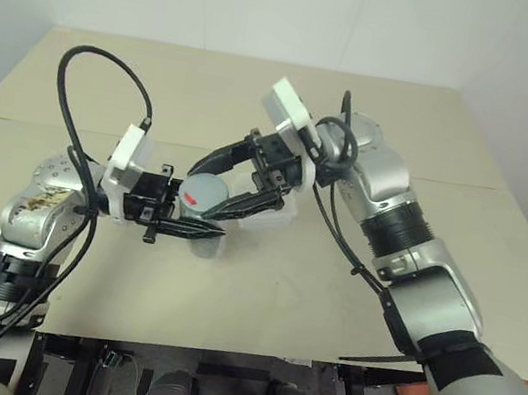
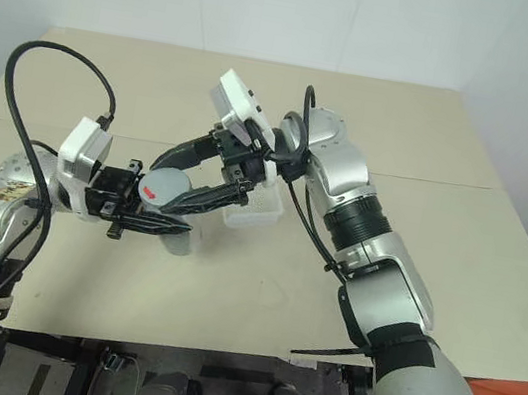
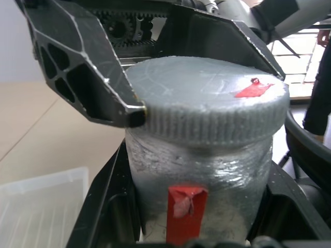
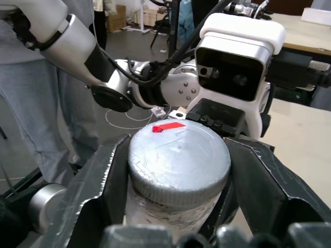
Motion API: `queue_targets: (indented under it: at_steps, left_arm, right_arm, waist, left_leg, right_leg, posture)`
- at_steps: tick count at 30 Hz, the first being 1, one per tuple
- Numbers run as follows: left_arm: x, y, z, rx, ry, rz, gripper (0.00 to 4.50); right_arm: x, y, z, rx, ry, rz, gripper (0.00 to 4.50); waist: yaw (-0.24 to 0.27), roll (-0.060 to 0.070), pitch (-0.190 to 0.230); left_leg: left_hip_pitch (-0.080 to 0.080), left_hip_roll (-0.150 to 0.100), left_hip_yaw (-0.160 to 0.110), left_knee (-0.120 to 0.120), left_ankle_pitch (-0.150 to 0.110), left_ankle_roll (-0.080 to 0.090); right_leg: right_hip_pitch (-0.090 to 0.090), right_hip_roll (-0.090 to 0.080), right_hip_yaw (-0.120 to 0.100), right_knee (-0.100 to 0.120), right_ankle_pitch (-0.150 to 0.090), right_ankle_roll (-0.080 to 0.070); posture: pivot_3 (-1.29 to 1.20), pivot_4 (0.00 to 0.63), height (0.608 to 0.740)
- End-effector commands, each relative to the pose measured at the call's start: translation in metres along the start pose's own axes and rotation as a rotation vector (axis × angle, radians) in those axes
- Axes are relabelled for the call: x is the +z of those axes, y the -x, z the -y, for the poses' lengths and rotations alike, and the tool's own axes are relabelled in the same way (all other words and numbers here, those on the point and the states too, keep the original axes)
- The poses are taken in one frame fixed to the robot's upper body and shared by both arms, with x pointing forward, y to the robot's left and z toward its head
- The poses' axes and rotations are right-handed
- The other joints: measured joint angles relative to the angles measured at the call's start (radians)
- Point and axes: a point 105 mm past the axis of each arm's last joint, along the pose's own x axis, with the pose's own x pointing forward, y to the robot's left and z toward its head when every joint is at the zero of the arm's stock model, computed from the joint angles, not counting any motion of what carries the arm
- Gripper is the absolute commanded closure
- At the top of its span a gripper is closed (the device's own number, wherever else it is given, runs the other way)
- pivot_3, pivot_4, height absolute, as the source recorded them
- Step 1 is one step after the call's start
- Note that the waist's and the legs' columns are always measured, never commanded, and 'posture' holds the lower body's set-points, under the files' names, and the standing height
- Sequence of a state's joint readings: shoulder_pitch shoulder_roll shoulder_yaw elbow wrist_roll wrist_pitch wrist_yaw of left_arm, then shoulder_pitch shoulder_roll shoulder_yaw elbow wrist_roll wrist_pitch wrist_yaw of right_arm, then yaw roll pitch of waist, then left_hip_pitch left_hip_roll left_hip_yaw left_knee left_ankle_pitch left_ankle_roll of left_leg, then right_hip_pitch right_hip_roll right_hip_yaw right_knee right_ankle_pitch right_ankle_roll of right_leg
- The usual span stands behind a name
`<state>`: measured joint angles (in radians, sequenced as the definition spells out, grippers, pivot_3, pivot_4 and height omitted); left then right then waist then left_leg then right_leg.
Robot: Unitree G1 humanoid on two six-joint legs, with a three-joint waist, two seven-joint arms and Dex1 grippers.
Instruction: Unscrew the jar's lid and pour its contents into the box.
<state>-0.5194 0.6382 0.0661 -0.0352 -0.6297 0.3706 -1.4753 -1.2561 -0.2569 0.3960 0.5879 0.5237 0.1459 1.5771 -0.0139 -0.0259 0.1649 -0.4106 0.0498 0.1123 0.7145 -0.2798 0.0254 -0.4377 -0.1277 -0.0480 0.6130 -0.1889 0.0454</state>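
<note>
Clamping silvery cylindrical jar, left fingers, right fingers flanking ridged lid

Head stereo pair looking down, wrist cameras close, all sharing the jar

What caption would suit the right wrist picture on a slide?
The right hand straddles the grey lid of the jar, which the left hand holds.

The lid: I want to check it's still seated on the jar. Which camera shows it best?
The left wrist view: the lid sits side-on atop the jar, ribbed rim down. The right wrist view shows its top face from above; the eye views show a small grey patch between the grippers.
</note>
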Motion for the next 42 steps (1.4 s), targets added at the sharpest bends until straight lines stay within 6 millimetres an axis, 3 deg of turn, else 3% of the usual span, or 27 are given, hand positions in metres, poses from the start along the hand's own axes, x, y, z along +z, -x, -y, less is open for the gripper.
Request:
queue_targets:
  at_steps: [1,6,10,13,17,25,33,42]
  left_arm:
    - [0.02,-0.014,0.013,-0.095,-0.081,0.048,2.49]
    - [0.019,-0.002,0.004,-0.01,-0.068,0.042,2.49]
    - [0.016,0.009,-0.007,0.082,-0.057,0.031,2.49]
    - [0.015,0.014,-0.017,0.15,-0.053,0.027,2.49]
    - [0.015,0.015,-0.029,0.22,-0.061,0.025,2.49]
    - [0.013,0.011,-0.033,0.24,-0.06,0.004,2.49]
    - [0.013,0.008,-0.031,0.229,-0.063,0.006,2.49]
    - [0.014,0.009,-0.027,0.22,-0.066,0.01,2.49]
  right_arm:
    - [0.006,0.008,0.003,-0.046,0.059,-0.029,0.16]
    - [0.015,0.022,-0.002,-0.223,0.089,-0.005,0.02]
    - [0.025,0.03,-0.021,-0.326,0.081,0.03,0.02]
    - [0.029,0.028,-0.033,-0.392,0.07,0.03,0.02]
    - [0.029,0.021,-0.034,-0.529,0.028,0.018,0.02]
    - [0.025,0.002,-0.019,-0.743,-0.046,-0.046,0.02]
    - [0.022,-0.012,-0.007,-0.785,-0.083,-0.056,0.02]
    - [0.014,-0.003,0.012,-0.869,-0.12,-0.062,0.02]
  waist:
    - [0.001,0.0,0.0]
    - [0.001,0.0,0.0]
    - [0.002,0.0,0.0]
    - [0.001,0.0,0.0]
    - [-0.002,0.0,0.0]
    - [0.0,0.0,0.0]
    - [-0.001,0.0,0.0]
    - [-0.002,0.0,0.0]
  left_leg:
    - [0.0,0.0,0.0,0.0,0.0,0.0]
    - [0.0,0.0,0.0,0.0,0.0,-0.001]
    - [-0.001,0.0,0.0,0.0,0.001,-0.001]
    - [0.0,0.0,0.0,0.0,0.001,-0.001]
    - [0.0,0.0,0.0,0.0,0.001,-0.002]
    - [0.0,0.0,0.0,0.0,0.001,-0.002]
    - [0.0,0.0,0.0,0.0,0.001,-0.002]
    - [0.0,0.0,0.0,0.0,0.001,-0.001]
  right_leg:
    - [0.0,0.0,0.0,0.0,0.0,0.0]
    - [-0.001,0.0,0.0,0.0,0.0,0.0]
    - [-0.001,0.0,0.0,0.0,0.0,0.0]
    - [-0.001,0.0,0.0,0.001,0.0,0.0]
    - [-0.001,0.0,0.0,0.002,0.0,0.0]
    - [-0.001,0.0,0.0,0.002,0.0,0.0]
    - [-0.001,0.0,0.0,0.002,0.0,0.0]
    - [-0.001,0.0,0.0,0.002,0.0,0.0]
  posture:
    - [0.0,0.15,0.74]
    - [0.0,0.15,0.74]
    - [0.0,0.15,0.74]
    - [0.0,0.15,0.74]
    - [0.0,0.15,0.74]
    - [0.0,0.15,0.74]
    - [0.0,0.15,0.74]
    - [0.0,0.15,0.74]
